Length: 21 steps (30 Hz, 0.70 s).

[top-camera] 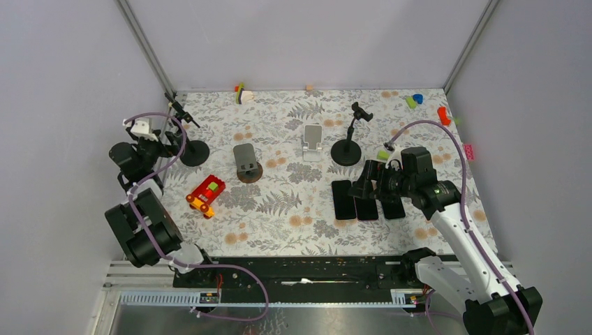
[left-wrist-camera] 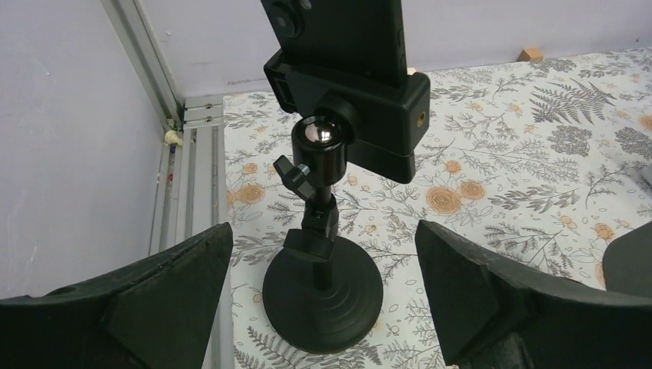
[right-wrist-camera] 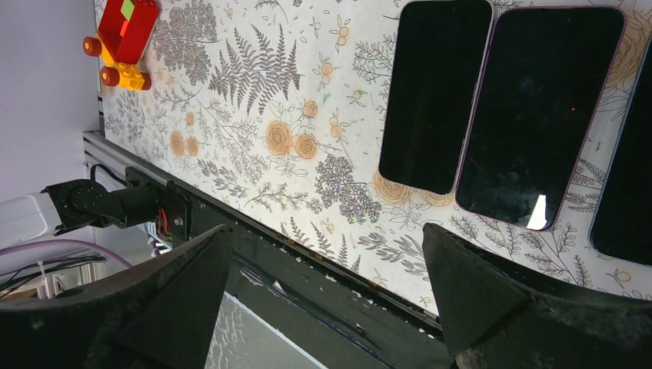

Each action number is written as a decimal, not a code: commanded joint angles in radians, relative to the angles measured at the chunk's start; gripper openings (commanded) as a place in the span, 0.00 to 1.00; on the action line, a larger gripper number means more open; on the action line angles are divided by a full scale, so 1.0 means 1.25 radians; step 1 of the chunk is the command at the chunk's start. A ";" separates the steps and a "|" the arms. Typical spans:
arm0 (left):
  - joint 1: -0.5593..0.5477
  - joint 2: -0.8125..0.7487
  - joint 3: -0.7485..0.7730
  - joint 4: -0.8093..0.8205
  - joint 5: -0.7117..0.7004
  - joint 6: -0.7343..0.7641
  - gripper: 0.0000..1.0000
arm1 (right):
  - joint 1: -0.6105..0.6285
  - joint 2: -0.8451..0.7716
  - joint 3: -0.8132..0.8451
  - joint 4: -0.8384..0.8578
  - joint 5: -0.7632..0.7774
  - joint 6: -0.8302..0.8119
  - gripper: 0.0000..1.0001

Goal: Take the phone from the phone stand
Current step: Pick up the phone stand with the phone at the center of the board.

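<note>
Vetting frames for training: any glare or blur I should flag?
Left wrist: bright glint on the ball joint, near fingers soft. Right wrist: white reflection on the middle phone, fingers blurred. Top external: even light, sharp, no glare.

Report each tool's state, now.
Left tool: open, empty, facing the phone stand.
Right tool: open, empty, above phones lying flat.

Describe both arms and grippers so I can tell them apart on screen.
Left arm is black with a white wrist block; right arm has white links below a black wrist. Both trail lavender cables. Left gripper and right gripper share matte black wedge fingers.
</note>
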 commanded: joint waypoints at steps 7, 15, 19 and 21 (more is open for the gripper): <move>0.013 0.095 0.011 0.254 0.079 0.012 0.97 | -0.002 0.010 0.057 -0.028 0.013 -0.032 0.99; 0.013 0.146 0.057 0.265 0.094 0.019 0.97 | -0.002 0.027 0.061 -0.029 0.014 -0.033 1.00; 0.013 0.176 0.082 0.272 0.100 0.014 0.96 | -0.001 0.028 0.060 -0.029 0.015 -0.033 1.00; 0.013 0.189 0.091 0.276 0.099 0.013 0.95 | -0.002 0.029 0.062 -0.032 0.017 -0.034 1.00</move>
